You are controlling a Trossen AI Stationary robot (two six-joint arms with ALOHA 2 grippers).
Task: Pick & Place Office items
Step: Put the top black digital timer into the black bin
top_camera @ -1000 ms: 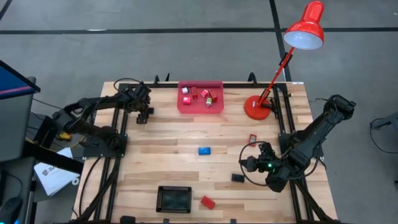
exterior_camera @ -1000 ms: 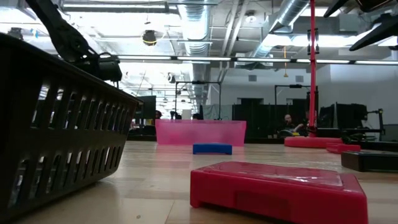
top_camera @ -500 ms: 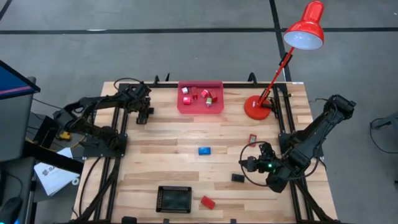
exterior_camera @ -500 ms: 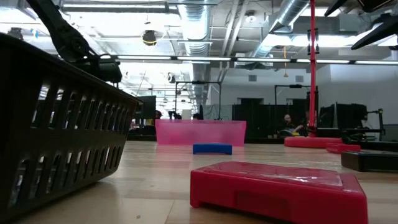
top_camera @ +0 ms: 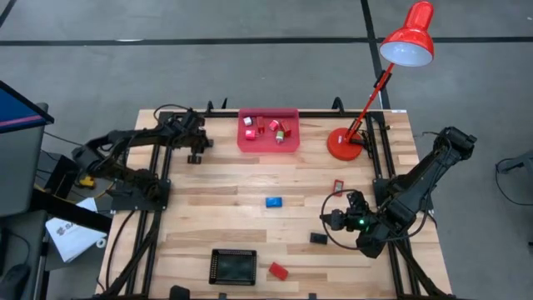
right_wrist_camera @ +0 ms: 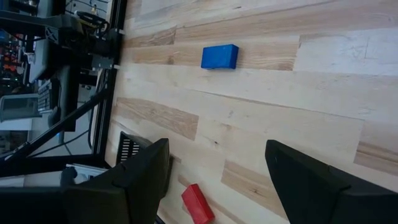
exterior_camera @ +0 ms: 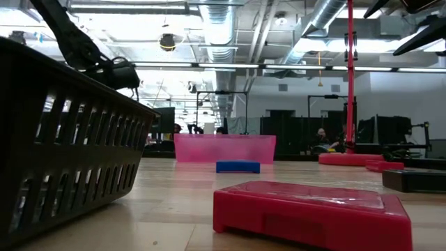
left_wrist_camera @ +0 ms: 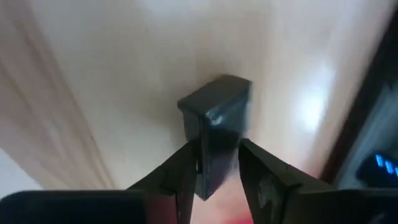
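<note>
The left gripper (top_camera: 198,152) sits near the far left edge of the pale wooden plank table (top_camera: 225,196), beside the translucent pink rectangular tray (top_camera: 268,130), its fingers clamped on a small black rectangular block (left_wrist_camera: 216,134) that the left wrist view shows pinched upright between them. The right gripper (top_camera: 331,219) hangs well above the table near the right rail with its fingers spread wide and holding nothing. Open planks lie between the arms, broken only by a small blue block (top_camera: 273,201), a red-and-white piece (top_camera: 338,186), a black rectangle (top_camera: 318,238), a red block (top_camera: 278,270) and a black slotted basket (top_camera: 233,266) at the near edge. The red desk lamp (top_camera: 391,75) stands at the far right corner. Since a second ago the left gripper has shifted slightly toward the tray and closed; the right arm has stayed put.
</note>
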